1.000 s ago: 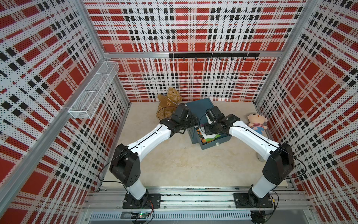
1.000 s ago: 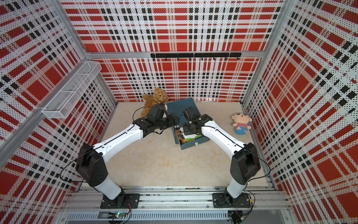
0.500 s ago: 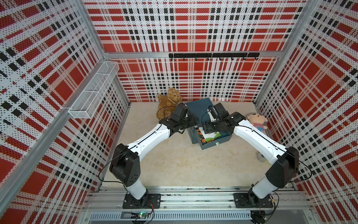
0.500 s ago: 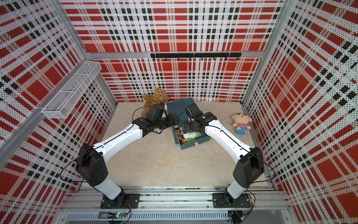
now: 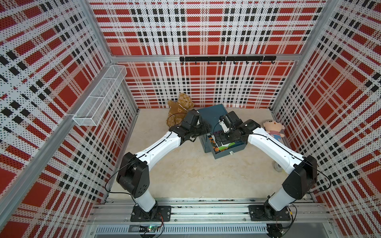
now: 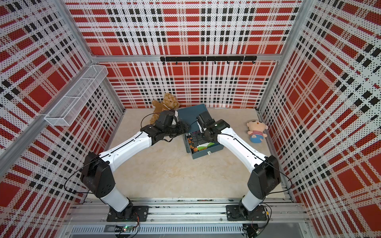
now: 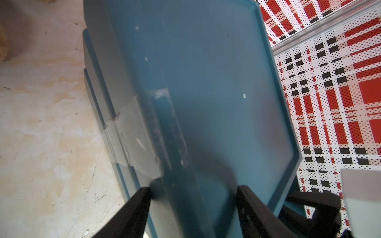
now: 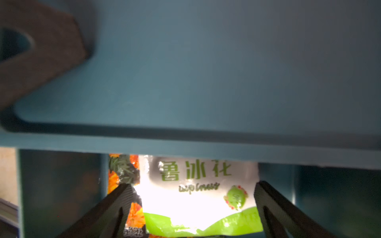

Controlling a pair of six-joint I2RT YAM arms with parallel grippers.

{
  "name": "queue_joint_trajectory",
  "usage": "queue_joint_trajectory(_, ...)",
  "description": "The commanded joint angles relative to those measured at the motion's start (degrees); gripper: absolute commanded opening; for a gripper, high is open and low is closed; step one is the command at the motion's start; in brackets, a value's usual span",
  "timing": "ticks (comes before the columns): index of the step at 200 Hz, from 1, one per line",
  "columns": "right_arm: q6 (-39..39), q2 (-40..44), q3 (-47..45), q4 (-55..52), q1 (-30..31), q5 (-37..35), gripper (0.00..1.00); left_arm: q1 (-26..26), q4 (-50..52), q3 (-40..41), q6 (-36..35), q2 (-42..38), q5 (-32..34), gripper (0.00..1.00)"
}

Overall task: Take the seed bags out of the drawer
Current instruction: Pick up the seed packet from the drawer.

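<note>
A teal cabinet (image 5: 212, 115) stands at the back, its drawer (image 5: 233, 150) pulled out toward me. Seed bags lie inside: an orange-flowered one (image 5: 212, 142) and a white and green one (image 5: 225, 146) on top. In the right wrist view the white and green bag (image 8: 198, 197) lies between the fingers of my right gripper (image 8: 191, 187), which is open over the drawer. The orange bag (image 8: 134, 216) peeks out beside it. My left gripper (image 7: 193, 188) straddles the cabinet's left top edge with its jaws apart. One fingertip is at the side wall and the other over the top.
A brown teddy bear (image 5: 181, 107) sits just left of the cabinet, behind my left wrist. A pink doll (image 5: 273, 128) lies at the right wall. A white wire basket (image 5: 99, 96) hangs on the left wall and a black hook rail (image 5: 226, 58) on the back wall.
My right gripper has gone from shut to wide open, and its wrist has swung back and up over the drawer. The left arm stays at the cabinet's edge.
</note>
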State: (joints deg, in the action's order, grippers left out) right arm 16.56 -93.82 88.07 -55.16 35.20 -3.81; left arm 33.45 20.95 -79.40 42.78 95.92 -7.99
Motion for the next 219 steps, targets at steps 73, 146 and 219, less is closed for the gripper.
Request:
queue_joint_trajectory(73,2.34,-2.77,-1.03,0.26,1.62,-7.69,1.0,-0.32,6.21,2.67,-1.38,3.87,1.0,0.71)
queue_joint_trajectory(146,4.31,-1.65,-1.93,1.14,1.71,-14.5,0.62,-0.31,6.24,2.23,-1.39,4.19,0.82,0.71)
queue_joint_trajectory(219,5.8,0.22,-0.17,0.32,1.71,-19.73,0.03,-0.27,6.28,2.14,-1.39,4.45,0.87,0.71)
